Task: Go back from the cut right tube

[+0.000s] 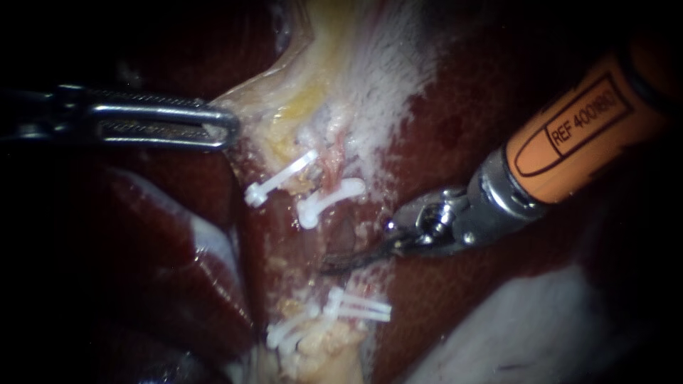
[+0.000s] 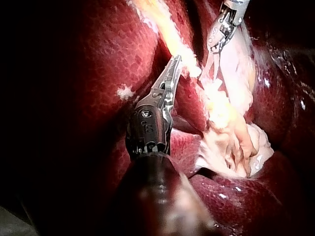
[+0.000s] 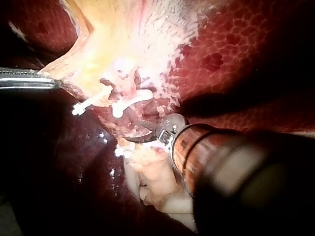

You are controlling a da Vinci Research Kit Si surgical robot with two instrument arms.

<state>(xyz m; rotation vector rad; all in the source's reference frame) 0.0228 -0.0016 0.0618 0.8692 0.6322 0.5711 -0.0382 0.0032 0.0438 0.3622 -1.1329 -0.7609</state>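
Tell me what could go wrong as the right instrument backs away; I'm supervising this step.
The right instrument has its tip between the upper clips and the lower clips; a sideways withdrawal might snag one. The left instrument grips the pale tissue; if that slips, tissue may swing onto the tip.

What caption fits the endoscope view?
Left tool grips tissue; right tool lies beside the clipped, cut tube.

The dark red, glossy, mottled liver (image 1: 455,135) is the bed that carries everything here, and directly on it lies a pale yellow-white band of fatty tissue (image 1: 334,78) running down its middle, crossed by two white plastic clips (image 1: 281,178) above and a cluster of white clips (image 1: 334,309) below.
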